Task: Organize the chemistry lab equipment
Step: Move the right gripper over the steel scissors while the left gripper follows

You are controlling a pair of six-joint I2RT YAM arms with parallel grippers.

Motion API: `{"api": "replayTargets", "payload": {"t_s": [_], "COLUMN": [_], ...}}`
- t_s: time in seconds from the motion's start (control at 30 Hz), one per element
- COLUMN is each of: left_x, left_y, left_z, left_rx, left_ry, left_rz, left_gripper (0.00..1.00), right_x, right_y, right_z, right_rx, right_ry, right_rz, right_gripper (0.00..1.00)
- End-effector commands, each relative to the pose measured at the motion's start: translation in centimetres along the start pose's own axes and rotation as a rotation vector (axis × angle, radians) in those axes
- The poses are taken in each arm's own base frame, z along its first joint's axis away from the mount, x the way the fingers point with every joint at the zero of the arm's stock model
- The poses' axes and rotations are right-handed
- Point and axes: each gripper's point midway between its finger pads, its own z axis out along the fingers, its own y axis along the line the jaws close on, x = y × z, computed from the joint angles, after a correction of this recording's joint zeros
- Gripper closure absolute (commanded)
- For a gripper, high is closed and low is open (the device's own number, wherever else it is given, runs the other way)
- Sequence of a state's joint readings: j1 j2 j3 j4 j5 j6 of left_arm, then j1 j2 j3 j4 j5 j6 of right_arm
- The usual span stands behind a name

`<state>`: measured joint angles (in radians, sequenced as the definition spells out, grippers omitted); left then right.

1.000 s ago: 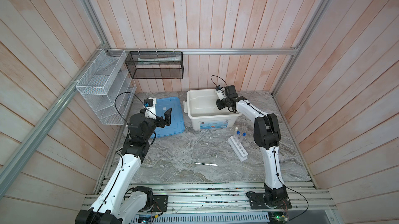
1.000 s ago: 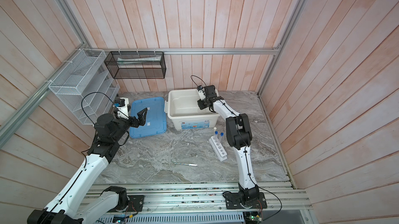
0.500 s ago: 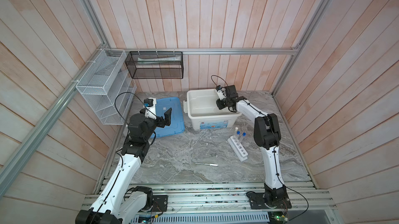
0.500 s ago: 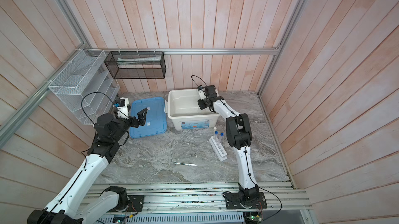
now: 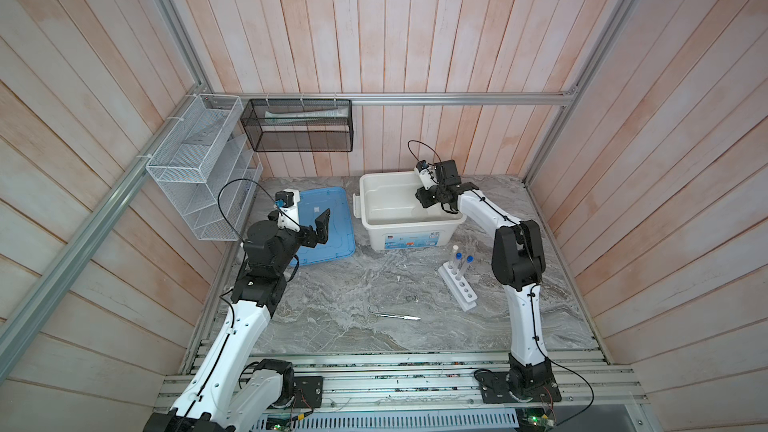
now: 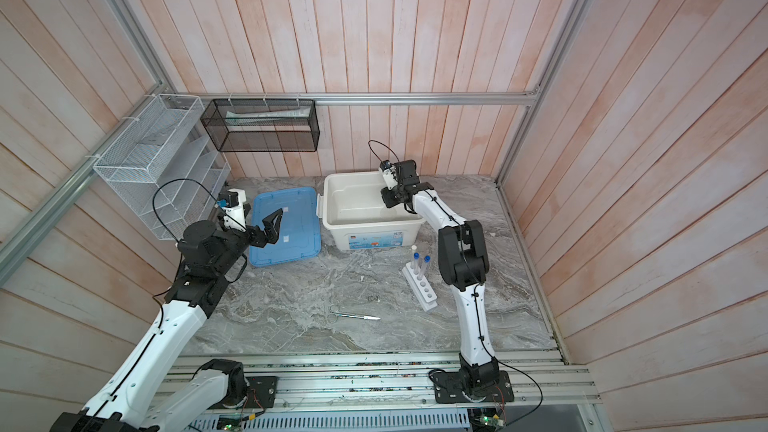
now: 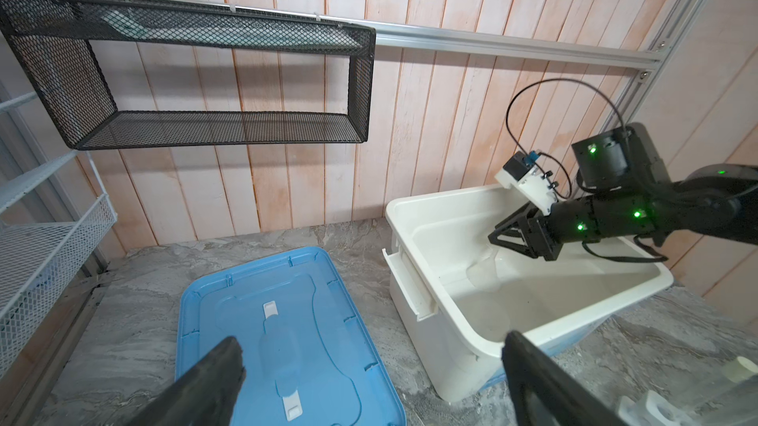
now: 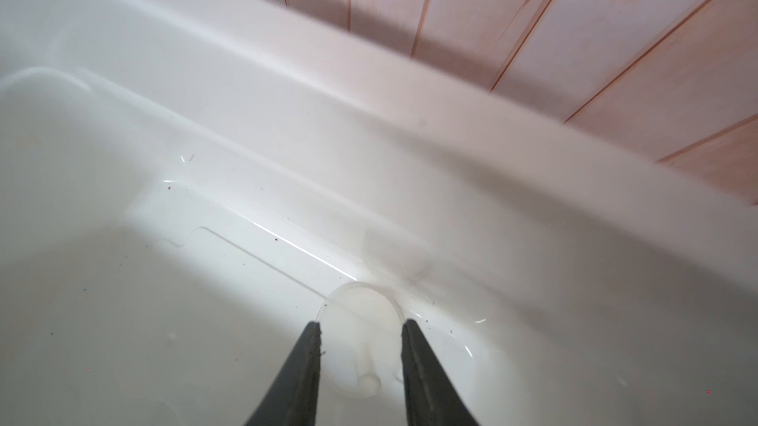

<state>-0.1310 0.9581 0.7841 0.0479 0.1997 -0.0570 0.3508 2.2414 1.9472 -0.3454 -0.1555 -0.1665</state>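
The right gripper point(image 8: 361, 323) is hovering inside the white bin point(image 8: 123, 137), jaws parted, the clear round dish point(image 8: 359, 350) lying between its fingertips; the left gripper point(image 7: 371, 342) is hanging wide open, well apart from the dish.

white arms point(image 5: 524, 317), black joints point(image 5: 517, 259) (looped cables point(image 7: 507, 116))

You see a worktop point(image 5: 332, 292) with a grey marble pattern, smooth and rather matt. The walls point(image 5: 415, 34) are pale wood planks, matt. The bin point(image 5: 409, 231) is white plastic, smooth and glossy; the lid point(image 5: 336, 205) is blue plastic, slightly shiny. The dish point(image 8: 357, 313) is clear and smooth. The white rack point(image 5: 187, 159) and the black rack point(image 5: 299, 147) are metal mesh. The scissors point(image 5: 376, 314) are shiny steel.
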Motion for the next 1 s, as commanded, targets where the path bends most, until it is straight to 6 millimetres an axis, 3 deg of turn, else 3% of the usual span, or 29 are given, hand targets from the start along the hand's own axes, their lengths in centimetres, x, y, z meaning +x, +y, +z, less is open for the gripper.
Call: {"api": "replayTargets", "payload": {"t_s": [0.0, 0.1, 0.2, 0.33, 0.37, 0.53, 0.63, 0.77, 0.97], "left_x": [-0.2, 0.1, 0.1, 3.6, 4.7, 9.2, 12.7, 11.9, 10.6], "left_y": [-0.8, -1.1, -2.9, -6.2, -6.6, -9.1, -11.7, -12.0, -11.0], "left_z": [-0.8, -1.5, -2.5, -3.2, -3.5, -5.4, -7.1, -7.0, -5.0], "left_rx": [0.044, 0.032, 0.037, 0.111, 0.113, 0.251, 0.381, 0.368, 0.266], "left_ry": [0.012, 0.008, -0.005, 0.146, 0.193, 0.343, 0.449, 0.43, 0.347], "left_rz": [-0.013, 0.043, 0.137, 0.201, 0.216, 0.118, 0.208, 0.291, 0.173], "left_gripper": [0.0, 0.01, 0.09, 0.1, 0.1, 0.13, 0.16, 0.13, 0.07], "right_x": [-6.2, -7.8, -8.7, -8.1, -8.1, -1.6, 3.0, 8.9, 16.9], "right_y": [-0.4, -0.2, 0.3, 1.8, 2.6, 7.6, 11.7, 18.3, 23.8], "right_z": [-6.3, -9.4, -13.0, -18.4, -20.5, -23.9, -25.1, -26.4, -25.6], "right_rx": [0.031, 0.057, 0.086, 0.113, 0.119, 0.097, 0.011, -0.155, -0.312], "right_ry": [-0.135, -0.168, -0.201, -0.241, -0.264, -0.148, -0.075, 0.03, 0.208], "right_rz": [-0.042, -0.063, -0.072, -0.076, -0.085, -0.16, -0.157, -0.231, -0.218], "right_gripper": [0.64, 0.64, 0.63, 0.63, 0.63, 0.63, 0.63, 0.63, 0.63]}}
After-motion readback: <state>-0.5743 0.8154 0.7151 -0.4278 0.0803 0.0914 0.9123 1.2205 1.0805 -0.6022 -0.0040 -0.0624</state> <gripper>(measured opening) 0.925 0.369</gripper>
